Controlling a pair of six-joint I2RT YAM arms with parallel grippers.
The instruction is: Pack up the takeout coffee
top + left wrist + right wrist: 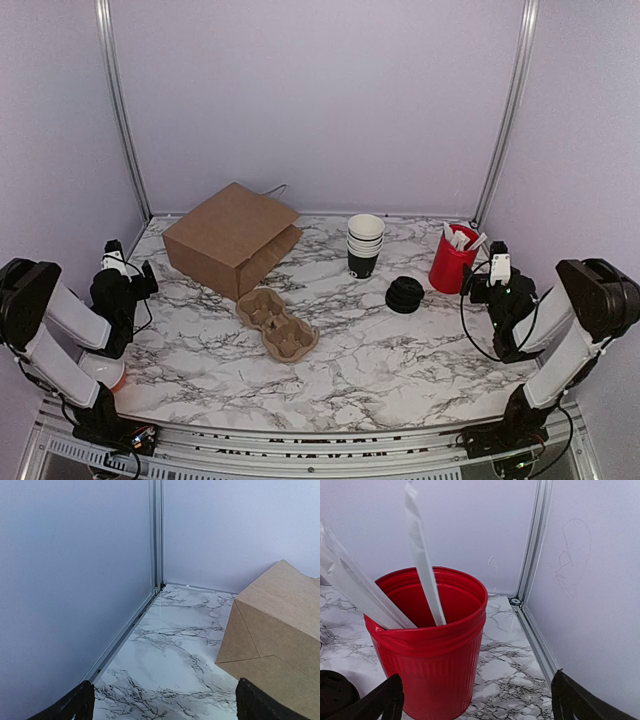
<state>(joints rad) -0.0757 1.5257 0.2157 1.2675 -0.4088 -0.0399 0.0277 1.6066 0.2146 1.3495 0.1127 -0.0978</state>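
**status: both pincers apart, nothing gripped**

the left pincer (pixel 165 711) was seen with its fingers spread wide, one at each lower corner of the left wrist view, and nothing was held between them. it was pointed at the back left corner of the marble counter (pixel 400 370), with the brown paper bag (pixel 232 238) just to its right. the bag was laid on its side at the back left of the counter.

the right pincer (pixel 475 706) was likewise seen spread wide and clamped on nothing. the red cup (pixel 432 660) was stood upright close in front of it. whether they touched could not be told. long white sachets (pixel 422 555) were propped inside the red cup and reached above its rim.

a finished lidded coffee could not be made out with certainty. a low black round item (pixel 405 295) with a lid-like top was located on the counter just left of the red cup. whether it was a lidded cup or lids alone could not be told. a stack of open cups (pixel 365 245) was stood upright behind it. a brown pulp cup carrier (pixel 277 323) was laid flat in front of the bag.
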